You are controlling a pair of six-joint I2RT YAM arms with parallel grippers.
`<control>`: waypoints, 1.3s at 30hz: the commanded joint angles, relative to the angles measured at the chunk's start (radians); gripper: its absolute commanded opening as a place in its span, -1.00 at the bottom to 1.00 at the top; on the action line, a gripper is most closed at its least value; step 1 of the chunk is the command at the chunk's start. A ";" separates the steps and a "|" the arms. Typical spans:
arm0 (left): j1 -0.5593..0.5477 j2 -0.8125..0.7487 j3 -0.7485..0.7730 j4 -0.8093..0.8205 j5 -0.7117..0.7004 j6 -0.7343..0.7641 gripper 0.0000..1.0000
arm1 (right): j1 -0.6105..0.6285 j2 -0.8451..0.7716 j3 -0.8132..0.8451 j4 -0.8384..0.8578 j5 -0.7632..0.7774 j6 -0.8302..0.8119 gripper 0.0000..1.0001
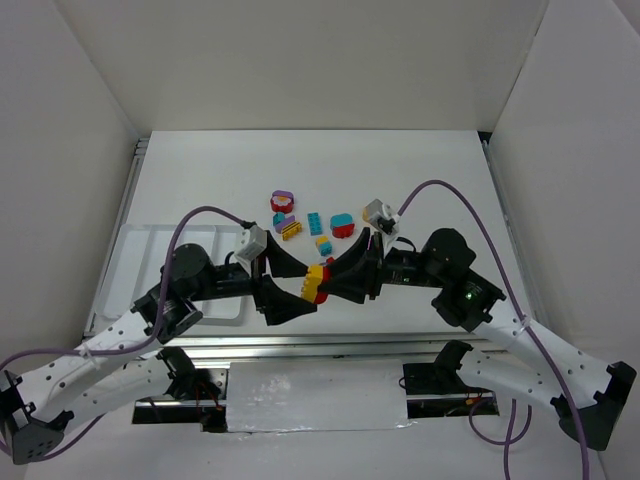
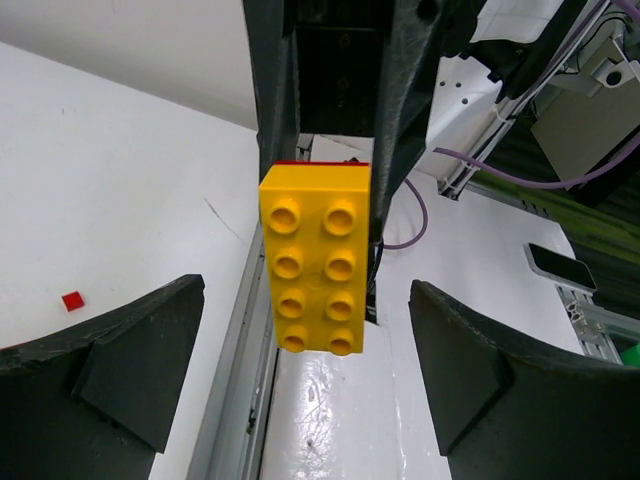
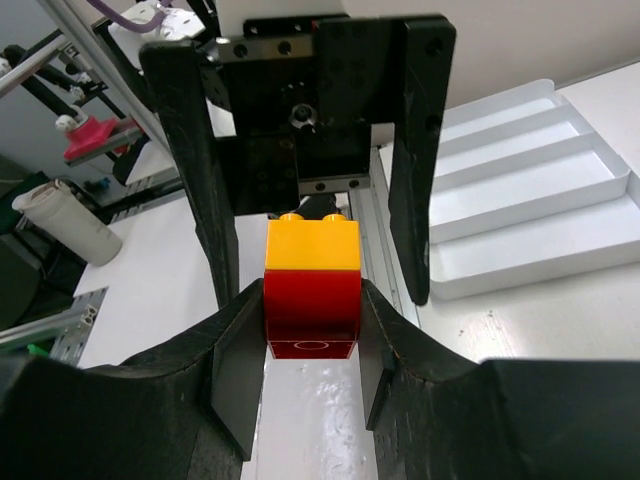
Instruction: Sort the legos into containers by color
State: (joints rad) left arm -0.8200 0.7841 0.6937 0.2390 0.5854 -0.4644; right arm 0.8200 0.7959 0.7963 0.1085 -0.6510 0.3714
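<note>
A yellow lego (image 1: 313,280) stuck to a red lego (image 1: 326,284) hangs above the table's near edge between the two arms. My right gripper (image 3: 311,335) is shut on the red lego (image 3: 311,308), with the yellow lego (image 3: 311,245) on its far side. My left gripper (image 2: 310,380) is open, its fingers (image 2: 130,360) wide apart on either side of the yellow lego (image 2: 314,258) and not touching it. Several more legos (image 1: 310,222) in red, purple, teal and yellow lie mid-table. The white tray of containers (image 1: 140,250) sits at the left, partly hidden by my left arm.
The tray's long compartments (image 3: 530,190) show in the right wrist view, with nothing seen in them. A metal rail (image 1: 320,345) runs along the table's near edge below the grippers. A tiny red square (image 2: 72,300) lies on the white table.
</note>
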 commanded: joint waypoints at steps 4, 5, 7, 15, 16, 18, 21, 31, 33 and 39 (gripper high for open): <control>-0.002 -0.049 0.044 0.023 -0.009 0.043 0.86 | -0.005 0.020 0.044 -0.003 -0.050 -0.025 -1.00; -0.002 -0.049 0.041 0.026 -0.009 0.041 0.83 | -0.005 0.028 0.046 -0.001 -0.059 -0.023 -1.00; -0.002 -0.042 0.040 0.032 -0.002 0.038 0.82 | -0.005 0.037 0.046 0.010 -0.068 -0.017 -1.00; -0.002 0.003 0.044 0.040 0.016 0.040 -0.01 | -0.007 0.055 0.050 0.031 -0.105 -0.011 -1.00; -0.004 0.007 0.047 0.039 0.017 0.041 -0.46 | -0.007 0.055 0.049 0.030 -0.108 -0.011 -1.00; -0.002 0.007 0.050 0.033 0.005 0.046 -1.00 | -0.007 0.054 0.044 0.023 -0.117 -0.023 -1.00; -0.002 -0.022 0.046 0.014 -0.042 0.056 -1.00 | -0.022 0.045 0.032 -0.006 -0.162 -0.068 -1.00; 0.001 -0.117 0.056 -0.108 -0.261 0.098 -1.00 | -0.217 0.035 -0.032 -0.007 -0.300 -0.080 -1.00; -0.001 -0.125 0.062 -0.151 -0.327 0.095 -1.00 | -0.240 0.037 -0.034 -0.016 -0.283 -0.083 -1.00; 0.109 0.045 0.225 -0.655 -1.209 -0.269 -1.00 | -0.242 0.072 0.007 -0.146 0.109 -0.037 -1.00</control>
State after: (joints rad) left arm -0.7918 0.7437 0.8379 -0.1326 -0.1398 -0.5205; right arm 0.5842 0.8501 0.7662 0.0341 -0.7193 0.3199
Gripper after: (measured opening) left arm 0.482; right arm 0.439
